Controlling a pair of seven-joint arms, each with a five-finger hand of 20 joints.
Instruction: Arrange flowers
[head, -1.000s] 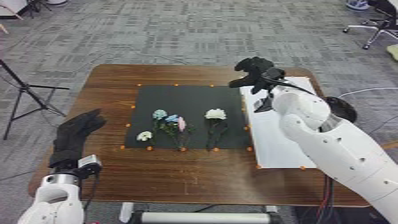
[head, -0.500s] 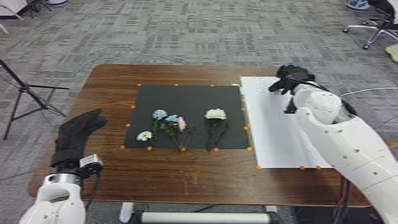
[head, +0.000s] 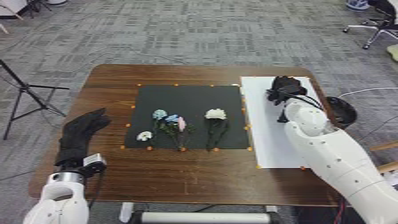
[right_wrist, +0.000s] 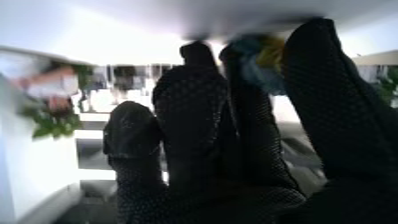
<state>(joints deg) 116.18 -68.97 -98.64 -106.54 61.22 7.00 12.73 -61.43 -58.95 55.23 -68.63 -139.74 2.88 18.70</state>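
Observation:
In the head view my right hand is over the far part of the white sheet. The right wrist view shows my right hand with a blue and yellow flower pinched between thumb and fingers; its stem is hidden. A black mat bears a large white flower, a small white flower, blue flowers and a pink flower, blooms toward the far side. My left hand stays at the table's left edge, nearly closed, with bent fingers.
Orange markers line the mat and sheet on the brown table. A round black object stands beyond the table's right edge. A black tripod is on the floor at the left.
My right hand has moved from the sheet's far left corner to the right, then back a little left and nearer over the sheet. The flowers on the mat have not moved.

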